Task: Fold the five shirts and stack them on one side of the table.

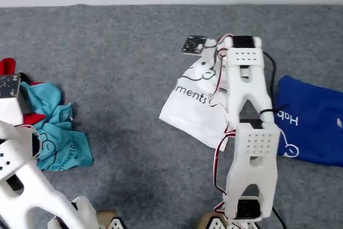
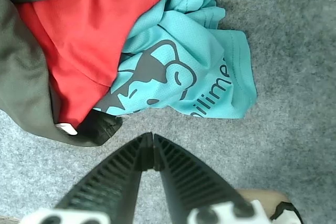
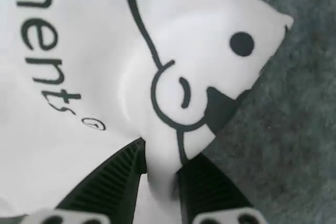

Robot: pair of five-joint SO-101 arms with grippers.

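The right gripper [image 3: 160,153] is clamped on a pinch of the white shirt [image 3: 94,51], at the cloth's far edge by the printed face. Holding the edge lets the arm carry it over for a fold. The white shirt lies mid-table, partly under the right arm. The blue shirt [image 1: 313,124] lies flat just right of it, probably the start of the stack. The left gripper [image 2: 153,139] is closed and empty above the table [image 2: 294,129], beside the left pile of teal shirt [image 2: 199,51], red shirt [image 2: 84,40] and black shirt [image 2: 26,93], all crumpled and unfolded.
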